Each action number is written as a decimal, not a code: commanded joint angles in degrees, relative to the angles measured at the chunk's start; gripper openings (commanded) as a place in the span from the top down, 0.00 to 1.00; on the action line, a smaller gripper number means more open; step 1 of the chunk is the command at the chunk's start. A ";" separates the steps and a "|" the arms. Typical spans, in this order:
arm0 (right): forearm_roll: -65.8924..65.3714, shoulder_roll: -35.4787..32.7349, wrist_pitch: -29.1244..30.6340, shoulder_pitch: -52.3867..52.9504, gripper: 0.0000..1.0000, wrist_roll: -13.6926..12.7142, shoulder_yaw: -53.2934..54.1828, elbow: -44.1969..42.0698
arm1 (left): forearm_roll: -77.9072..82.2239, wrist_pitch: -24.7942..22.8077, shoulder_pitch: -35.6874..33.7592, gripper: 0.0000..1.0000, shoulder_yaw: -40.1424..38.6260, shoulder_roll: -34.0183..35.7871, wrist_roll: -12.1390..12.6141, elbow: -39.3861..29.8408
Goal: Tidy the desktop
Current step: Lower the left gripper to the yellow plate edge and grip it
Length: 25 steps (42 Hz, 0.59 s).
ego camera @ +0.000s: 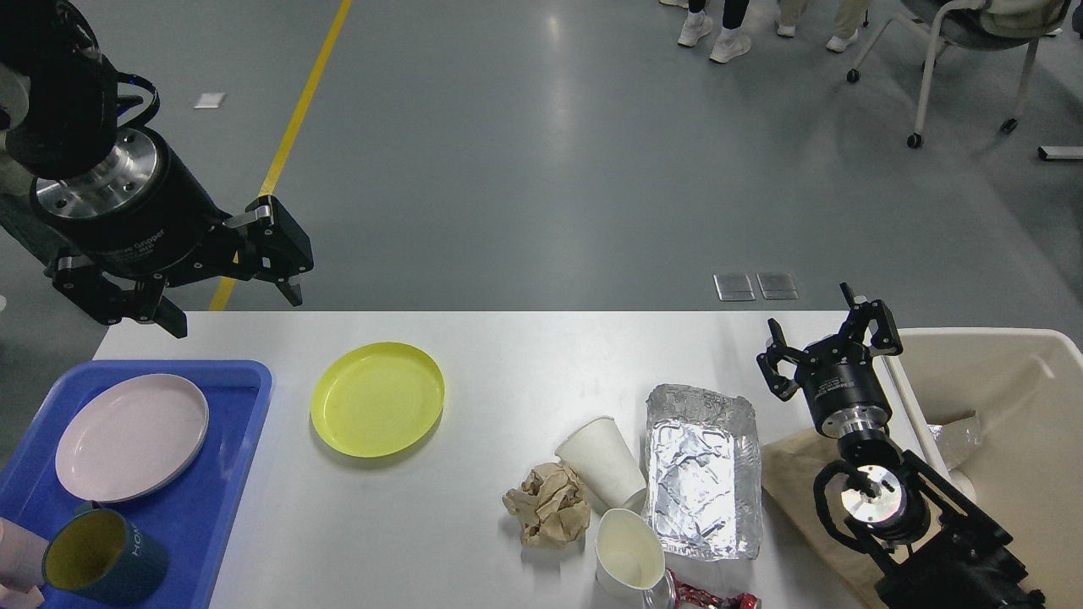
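The white desktop point(508, 364) carries a yellow plate point(377, 399) at left centre. Toward the front right lie a crumpled brown paper ball point(548, 505), two white paper cups point(602, 461) point(628, 554), an empty foil container point(700, 469) and a red wrapper point(706, 599) at the front edge. My left gripper point(237, 315) hangs open and empty above the back-left corner, behind and left of the yellow plate. My right gripper point(810, 317) stands open and empty beyond the foil container, near the right edge.
A blue tray point(228, 474) at the left holds a pink plate point(131, 436) and a dark mug point(101, 558). A beige bin point(998, 397) stands off the right edge. A brown paper bag point(787, 474) lies under my right arm. People and a chair stand on the floor beyond.
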 commanded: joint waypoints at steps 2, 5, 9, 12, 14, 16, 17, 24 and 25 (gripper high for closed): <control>0.09 -0.03 0.00 0.00 0.00 0.00 0.00 0.00 | 0.15 0.26 3.55 0.04 -0.08 0.83 -0.27 0.43; 0.00 -0.03 0.00 0.00 0.00 0.00 0.00 0.00 | 0.06 2.46 7.24 0.04 -0.26 0.83 -0.53 0.78; 0.09 -0.03 0.00 0.00 0.00 0.00 0.00 0.00 | 0.06 7.02 11.11 0.04 -2.36 0.92 -1.85 1.48; 0.00 -0.03 0.00 0.00 0.00 0.00 0.00 0.00 | -0.03 10.36 13.40 0.04 -3.68 1.70 -2.20 1.48; 0.00 -0.03 0.00 0.00 0.00 0.00 0.00 0.00 | -0.21 12.74 14.98 0.05 -3.95 2.49 -2.12 1.66; 0.09 -0.03 0.00 0.00 0.00 0.00 0.00 0.00 | -0.47 15.11 17.43 0.06 -4.30 3.55 -2.12 2.36; 0.09 -0.03 0.00 0.00 0.00 0.00 0.00 0.00 | -0.56 16.17 18.93 0.06 -4.74 4.25 -2.12 3.06; 0.00 0.05 0.00 0.00 0.00 0.00 0.00 0.00 | -5.47 21.53 32.90 0.07 -9.66 5.49 -1.50 10.35; 0.09 -0.03 0.00 0.09 0.00 0.00 0.00 0.00 | -6.35 22.50 34.66 0.08 -10.10 5.49 -1.50 11.32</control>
